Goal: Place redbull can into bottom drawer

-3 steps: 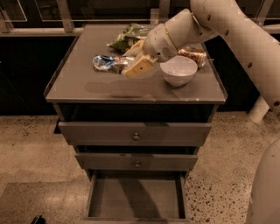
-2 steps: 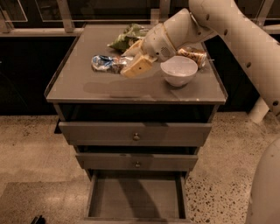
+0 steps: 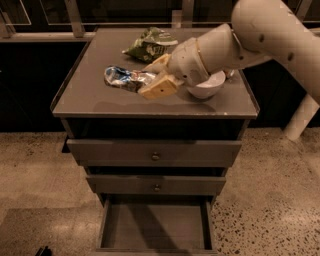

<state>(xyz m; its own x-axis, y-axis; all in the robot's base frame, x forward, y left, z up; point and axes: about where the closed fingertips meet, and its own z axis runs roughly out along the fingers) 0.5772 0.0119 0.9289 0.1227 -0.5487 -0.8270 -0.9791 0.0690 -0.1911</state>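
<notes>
Blue-silver crumpled redbull can (image 3: 124,78) held (sideways) by tool (image 3: 148,80) above cabinet (image 3: 90,96).

A robot test corner in an office-like building.
Speckled stone floor (image 3: 270,200), dark glass panels (image 3: 30,15) in metal frames behind, one grey drawer cabinet (image 3: 200,152) standing alone; the robot's hand (image 3: 154,79) hangs low over its tabletop (image 3: 85,97).

Cream end effector (image 3: 151,78) holding blue-and-silver redbull can (image 3: 121,78) above grey-brown cabinet top (image 3: 95,101).

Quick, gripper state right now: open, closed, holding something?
Gripper: closed, holding one end of the slim dented blue-and-silver redbull can above the cabinet top.
</notes>
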